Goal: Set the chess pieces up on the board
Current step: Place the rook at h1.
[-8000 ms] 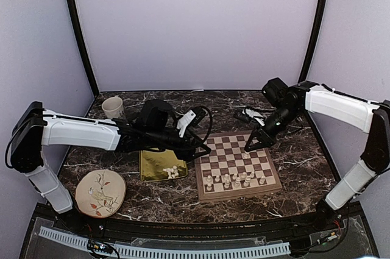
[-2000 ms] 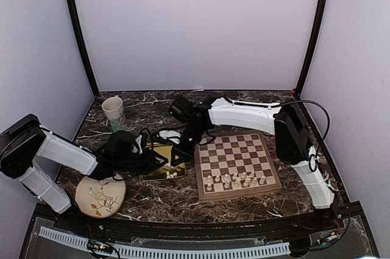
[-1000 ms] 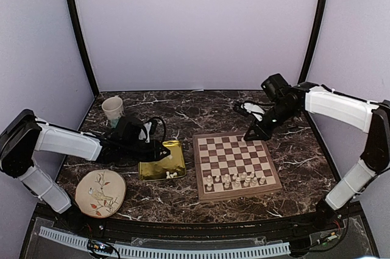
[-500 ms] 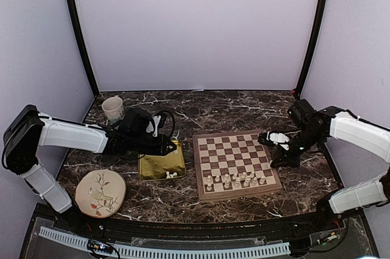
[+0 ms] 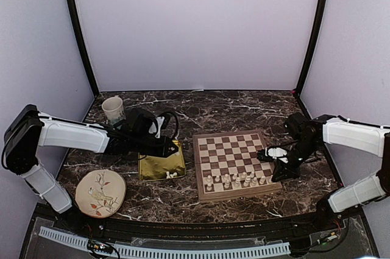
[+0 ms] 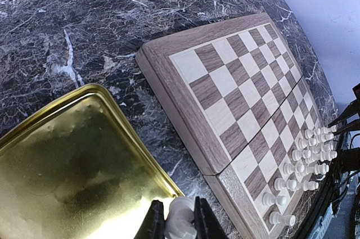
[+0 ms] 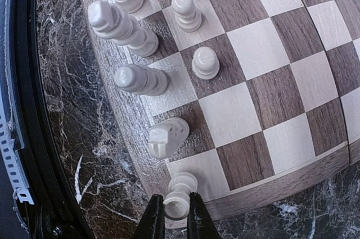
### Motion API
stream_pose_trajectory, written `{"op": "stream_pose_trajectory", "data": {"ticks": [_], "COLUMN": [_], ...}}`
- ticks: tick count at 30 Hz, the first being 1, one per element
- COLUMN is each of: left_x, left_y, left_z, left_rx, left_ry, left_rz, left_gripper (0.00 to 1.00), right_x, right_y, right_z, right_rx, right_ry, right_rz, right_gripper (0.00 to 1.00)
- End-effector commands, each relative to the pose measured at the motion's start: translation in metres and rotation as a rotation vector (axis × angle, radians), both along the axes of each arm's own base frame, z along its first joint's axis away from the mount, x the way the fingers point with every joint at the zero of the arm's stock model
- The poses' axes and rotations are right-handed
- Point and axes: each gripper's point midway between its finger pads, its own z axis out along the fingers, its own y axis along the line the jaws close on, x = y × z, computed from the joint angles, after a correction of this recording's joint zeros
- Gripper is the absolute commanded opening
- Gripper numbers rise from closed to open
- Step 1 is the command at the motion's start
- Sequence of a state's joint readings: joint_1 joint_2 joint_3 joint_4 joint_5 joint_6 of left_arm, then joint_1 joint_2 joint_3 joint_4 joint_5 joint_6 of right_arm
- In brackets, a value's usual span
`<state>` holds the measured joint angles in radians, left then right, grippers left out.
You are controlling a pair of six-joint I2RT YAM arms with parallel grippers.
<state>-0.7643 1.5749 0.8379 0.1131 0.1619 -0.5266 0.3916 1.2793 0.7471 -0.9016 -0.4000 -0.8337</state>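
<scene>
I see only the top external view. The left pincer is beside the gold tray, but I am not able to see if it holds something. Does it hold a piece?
Observer: Yes. In the left wrist view the left pincer is shut on one white chess piece, over the rim of the gold tray on the board side.
Operator: And the right pincer?
Observer: The right wrist view shows the right pincer shut on another white piece, over a light corner square of the board.
Operator: Is the neighbour square free?
Observer: No, a knight occupies the dark square next to it.
</scene>
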Motion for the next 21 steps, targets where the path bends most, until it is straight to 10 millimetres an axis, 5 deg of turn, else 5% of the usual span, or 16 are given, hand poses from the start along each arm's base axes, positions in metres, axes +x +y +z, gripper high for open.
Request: {"op": "stream_pose_trajectory", "data": {"ticks": [1,14,21], "left_x": [0.004,0.004,0.005], "left_y": [-0.003,-0.007,-0.012], "left_z": [0.011,0.008,0.019], "left_rx": [0.003,0.004,-0.009], "left_ry": [-0.029,-0.024,-0.044], "left_rz": [-0.007,-0.015,-0.035], "left_gripper": [0.09,0.09,0.09], "right_x": [0.004,0.013,0.011], "right_y": [0.001,-0.002,0.008], "right_z": [-0.006,-0.011,0.017], "right_rx": [0.002,-0.025,0.035], "right_ry": [-0.019,-0.047,-0.025], "right_rz": [0.015,-0.005,0.011], "right_gripper": [0.09,0.17,0.26]}}
